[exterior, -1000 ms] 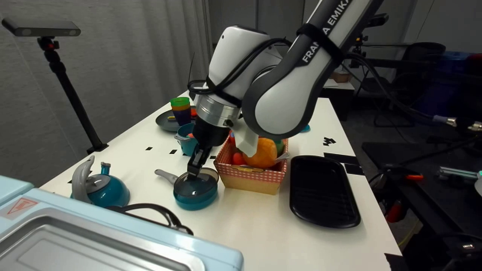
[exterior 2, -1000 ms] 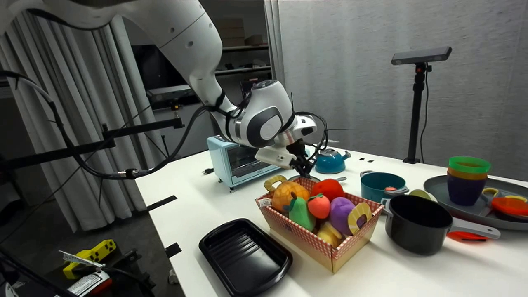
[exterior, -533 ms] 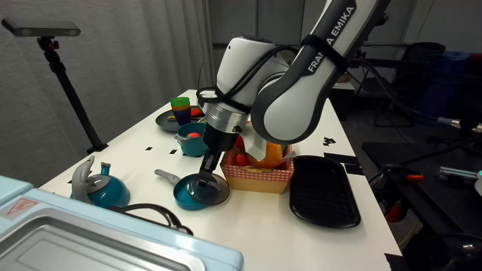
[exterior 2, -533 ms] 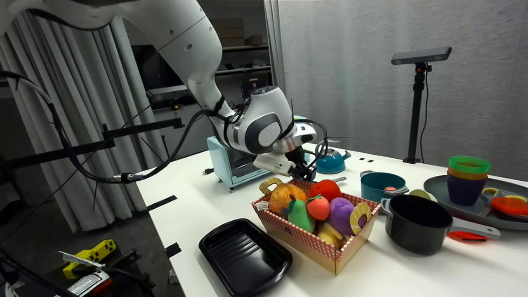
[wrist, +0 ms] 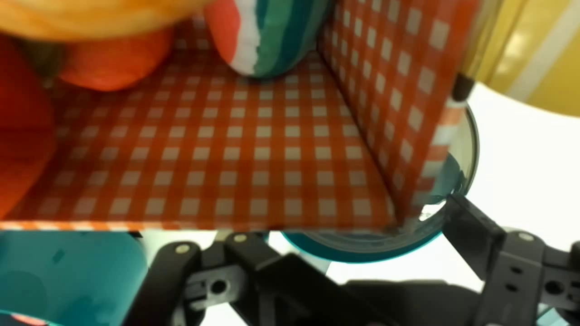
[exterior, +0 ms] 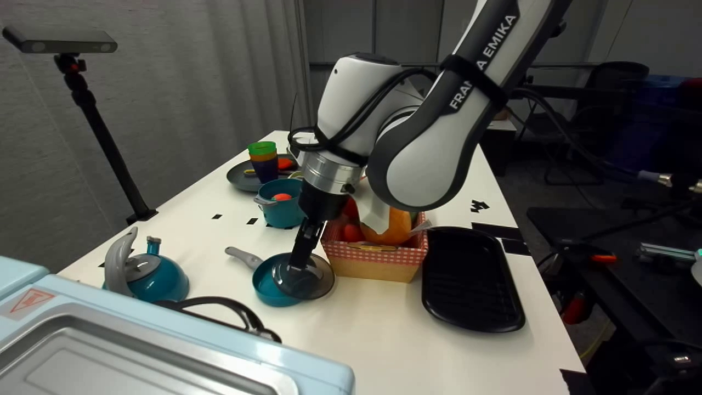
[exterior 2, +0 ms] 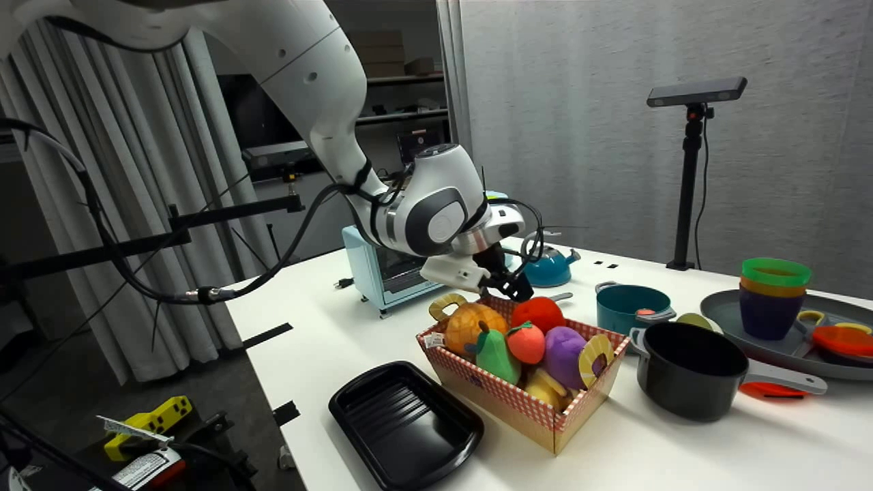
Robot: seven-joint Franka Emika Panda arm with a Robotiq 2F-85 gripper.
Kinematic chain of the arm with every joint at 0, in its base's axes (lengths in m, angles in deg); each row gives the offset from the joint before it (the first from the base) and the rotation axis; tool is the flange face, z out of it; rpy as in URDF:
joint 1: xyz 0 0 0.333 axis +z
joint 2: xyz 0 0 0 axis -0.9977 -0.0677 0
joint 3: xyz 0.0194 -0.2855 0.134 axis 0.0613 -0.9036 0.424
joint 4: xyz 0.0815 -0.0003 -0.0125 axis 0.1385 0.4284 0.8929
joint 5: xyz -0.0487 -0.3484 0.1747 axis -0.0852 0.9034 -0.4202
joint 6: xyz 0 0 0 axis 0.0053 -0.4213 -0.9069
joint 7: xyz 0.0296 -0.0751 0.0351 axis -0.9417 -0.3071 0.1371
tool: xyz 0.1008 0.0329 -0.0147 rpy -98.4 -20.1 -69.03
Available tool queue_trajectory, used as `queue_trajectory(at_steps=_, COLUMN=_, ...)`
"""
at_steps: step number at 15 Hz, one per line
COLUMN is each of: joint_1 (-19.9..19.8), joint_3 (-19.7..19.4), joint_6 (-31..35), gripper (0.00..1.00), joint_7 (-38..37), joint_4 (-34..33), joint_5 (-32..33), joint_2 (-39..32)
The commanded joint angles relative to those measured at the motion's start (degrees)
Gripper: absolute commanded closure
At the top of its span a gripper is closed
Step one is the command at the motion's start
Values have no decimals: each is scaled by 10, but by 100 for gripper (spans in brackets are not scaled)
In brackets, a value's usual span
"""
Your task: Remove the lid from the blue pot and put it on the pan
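The pan (exterior: 267, 288), teal with a grey handle, stands on the table in an exterior view. Across its near-basket side lies the dark lid (exterior: 318, 284), off-centre and overhanging the rim towards the basket; I cannot tell whether its outer edge touches the table. Directly over the lid is my gripper (exterior: 299, 264), hiding part of it. In the wrist view its fingers (wrist: 471, 237) are spread wide with nothing gripped between them. Farther back the blue pot (exterior: 282, 211) stands uncovered with an orange-red piece inside. The basket hides much of pan and lid in the wrist view.
Close beside the gripper stands a red-checked basket (exterior: 373, 266) of toy fruit. A black oblong tray (exterior: 471, 280), a teal kettle (exterior: 159, 280), a light-blue toaster oven (exterior: 181, 329) and a black pot (exterior 2: 692, 368) are also around. Stacked cups (exterior 2: 771, 303) sit on a grey plate.
The gripper and lid have shifted towards the basket, uncovering part of the pan. The basket has slid slightly away. Over the last half second the jaws have opened while the lid stays put.
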Motion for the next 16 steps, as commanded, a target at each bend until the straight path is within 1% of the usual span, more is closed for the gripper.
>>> queue_trajectory(at_steps=1, joint_1=16, joint_3=-18, joint_6=23, gripper=0, joint_7=5, joint_4=14, joint_5=7, joint_2=21)
queue_trajectory(at_steps=8, joint_1=38, joint_3=-54, joint_6=41, gripper=0, joint_7=-4, joint_4=31, joint_5=17, joint_2=74)
queue_trajectory(at_steps=13, joint_1=59, joint_3=-96, joint_6=40, gripper=0, joint_7=-18, joint_4=68, joint_5=23, joint_2=137)
queue_trajectory(at_steps=16, joint_1=71, joint_3=-126, joint_6=36, gripper=0, joint_7=-24, joint_4=102, joint_5=34, joint_2=183)
